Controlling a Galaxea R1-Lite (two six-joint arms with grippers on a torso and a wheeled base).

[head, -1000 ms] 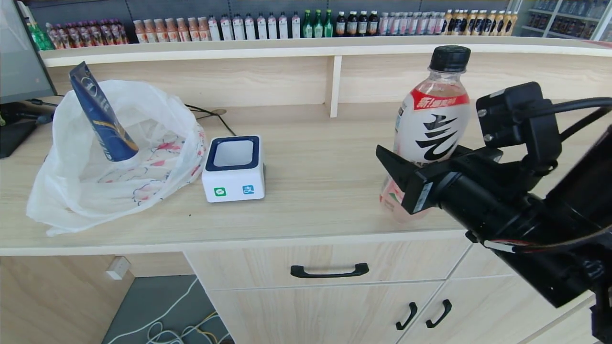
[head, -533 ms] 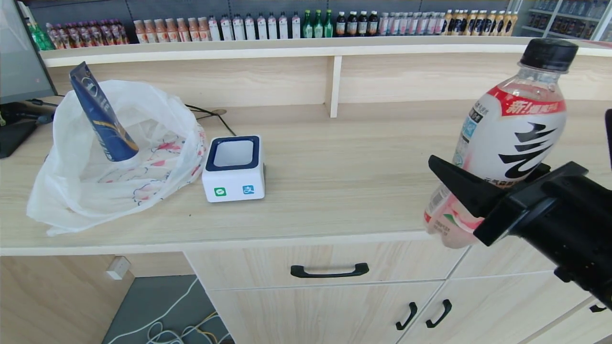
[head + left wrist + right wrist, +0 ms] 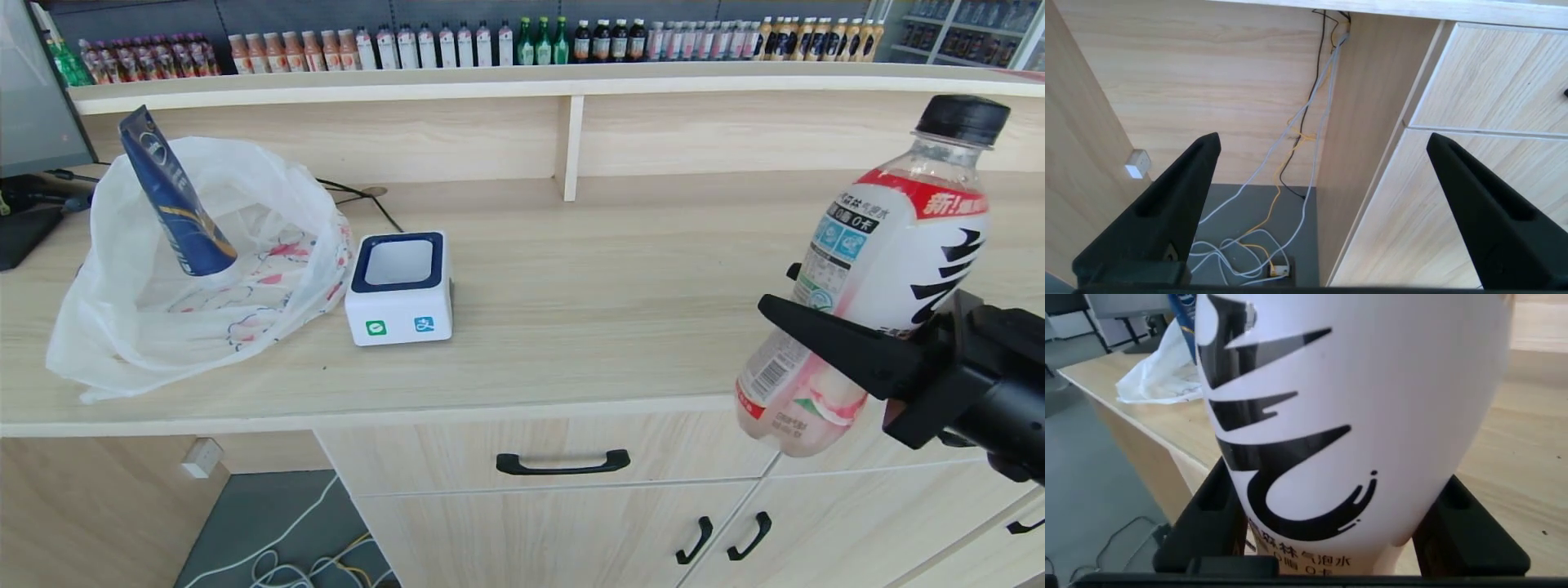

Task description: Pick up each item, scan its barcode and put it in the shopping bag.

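Jaws of the left gripper (image 3: 1323, 208) stand wide apart under the counter (image 3: 571, 327). On top: shopping bag (image 3: 122, 327) holding a blue pouch (image 3: 175, 200), then scanner (image 3: 398, 287) — far right, right gripper (image 3: 1339, 514) clamps the bottle (image 3: 873, 269) in the air.

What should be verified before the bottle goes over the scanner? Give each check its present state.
1. Right gripper shut on the bottle: ok, clamped low on its body.
2. Bottle off the counter: ok, held in the air, slightly tilted.
3. Barcode toward the scanner window: not ok; it faces sideways, the window faces up.
4. Scanner window uncovered: ok.
5. Shopping bag mouth open: ok, a blue pouch stands inside.
6. Left gripper out of the way: ok, open, down by the cabinet front.
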